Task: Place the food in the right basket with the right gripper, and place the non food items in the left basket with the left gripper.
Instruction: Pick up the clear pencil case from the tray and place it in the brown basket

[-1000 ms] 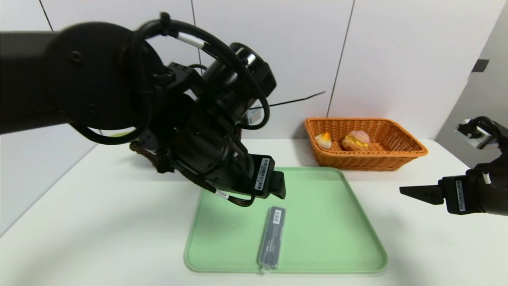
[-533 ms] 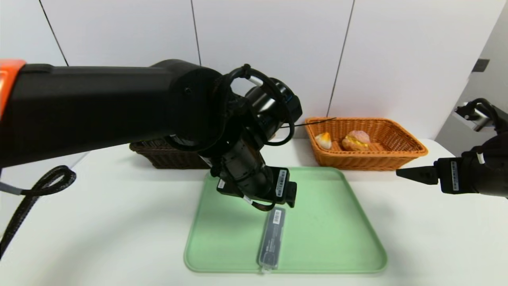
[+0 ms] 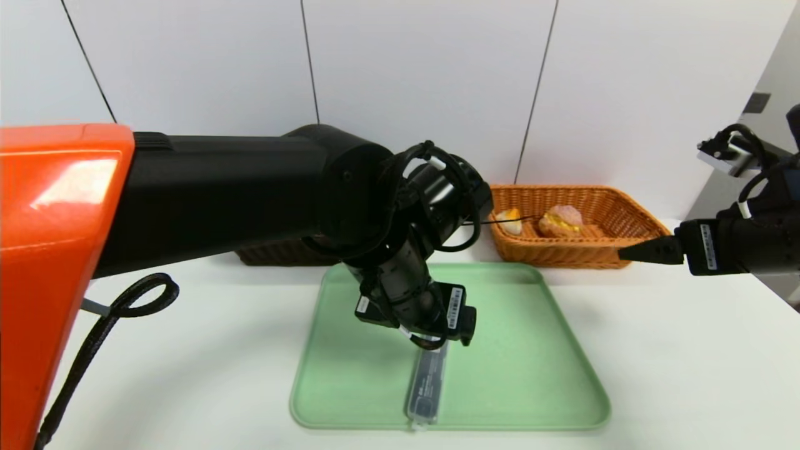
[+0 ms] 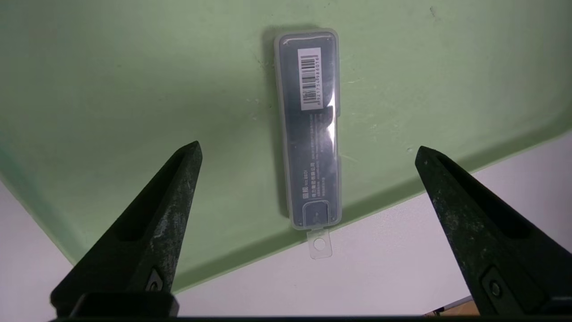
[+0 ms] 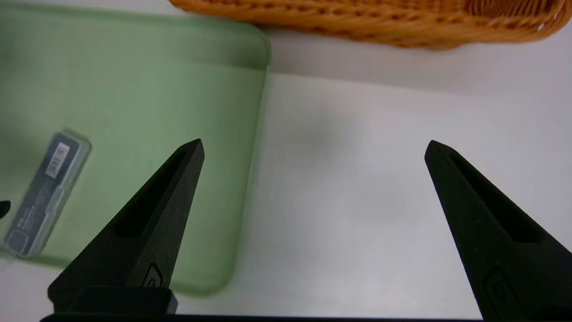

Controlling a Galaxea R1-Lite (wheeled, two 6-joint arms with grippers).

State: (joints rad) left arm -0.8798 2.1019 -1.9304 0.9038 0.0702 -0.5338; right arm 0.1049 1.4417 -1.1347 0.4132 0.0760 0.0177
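Grey case (image 4: pixel 309 129) mid-frame under our left hand (image 4: pixel 308 154), spread, angled steeply down; our right hand (image 5: pixel 313 147) spread at the right edge.

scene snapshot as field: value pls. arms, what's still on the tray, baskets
left gripper: open, above the slim grey translucent case with barcode, not touching it
right gripper: open, empty, over the white table beside the tray
tray: flat pale green tray, holding only the case
case pose: flat, hang tab past the tray's near edge
right basket: orange-tan woven wicker basket, holding two small round pastries
left basket: dark brown wicker basket, mostly hidden, contents not visible
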